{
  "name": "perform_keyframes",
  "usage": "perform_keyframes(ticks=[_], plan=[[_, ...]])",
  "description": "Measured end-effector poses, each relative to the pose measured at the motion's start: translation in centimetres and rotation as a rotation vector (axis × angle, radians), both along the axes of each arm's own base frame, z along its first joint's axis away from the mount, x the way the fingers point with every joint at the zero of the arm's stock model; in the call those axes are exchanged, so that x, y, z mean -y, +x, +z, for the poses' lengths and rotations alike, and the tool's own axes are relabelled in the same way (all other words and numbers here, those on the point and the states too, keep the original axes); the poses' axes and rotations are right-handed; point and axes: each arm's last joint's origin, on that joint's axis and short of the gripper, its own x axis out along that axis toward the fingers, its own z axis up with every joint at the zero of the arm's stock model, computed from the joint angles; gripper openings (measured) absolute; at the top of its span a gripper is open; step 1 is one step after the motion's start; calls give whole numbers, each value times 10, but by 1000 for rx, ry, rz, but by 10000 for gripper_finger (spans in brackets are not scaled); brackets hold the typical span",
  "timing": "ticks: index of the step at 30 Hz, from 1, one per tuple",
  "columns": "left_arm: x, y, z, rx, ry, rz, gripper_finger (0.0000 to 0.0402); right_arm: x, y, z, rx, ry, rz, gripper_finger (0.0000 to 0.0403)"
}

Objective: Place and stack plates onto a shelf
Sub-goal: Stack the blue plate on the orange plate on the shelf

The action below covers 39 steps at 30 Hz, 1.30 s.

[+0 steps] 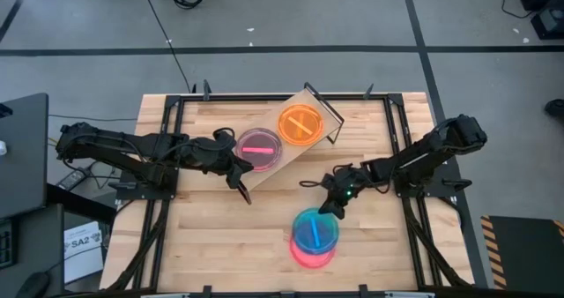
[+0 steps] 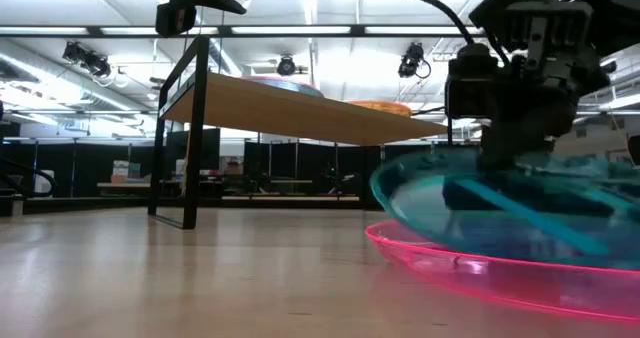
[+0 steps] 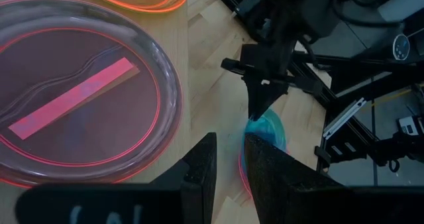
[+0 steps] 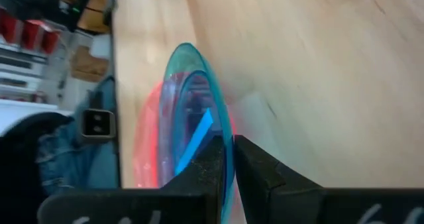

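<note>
Far left: left arm stretched across the worktop (image 1: 211, 245), left gripper (image 1: 240, 176) hanging at the near-left corner of the shelf (image 1: 275, 167), just beside the purplish-pink plate (image 1: 258, 148). Fingers (image 3: 199, 174) narrowly apart with bare wood showing between, nothing held. Looks parked beside a finished placement, clear of the plate rim.

On the shelf, a light board on black wire legs set at an angle across the back of the worktop: purplish-pink plate at the lower-left end, more than one rim visible there in the left wrist view, so probably a small stack. Orange plate (image 1: 300, 122) at the upper-right end, apart from the pink. Two separate piles, likely to keep colours or stack heights manageable.

Right of centre, down on the worktop and well clear of the shelf: blue plate (image 1: 315, 229) lying tilted on a bright pink plate (image 1: 310, 254), offset so the pink rim shows toward the front edge. Right gripper (image 1: 333, 204) at the blue plate's far rim, fingers pinched together on that thin edge, one above and one below. Edge grip probably chosen because a flat plate offers no other hold. Tilt suggests the start of a lift off the pink one.
</note>
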Motion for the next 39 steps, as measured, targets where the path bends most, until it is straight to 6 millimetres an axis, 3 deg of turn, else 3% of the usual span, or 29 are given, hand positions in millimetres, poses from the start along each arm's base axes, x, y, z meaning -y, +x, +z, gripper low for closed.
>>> perform_keyframes(ticks=[14,21,29,39], plan=[[0,0,0,0,0,0,82,12,6,7,32,117,-36,7],[0,0,0,0,0,0,82,21,14,23,162,230,-52,8],[0,0,0,0,0,0,82,42,5,63,333,283,-128,7],[0,0,0,0,0,0,82,77,-32,129,680,213,-288,6]])
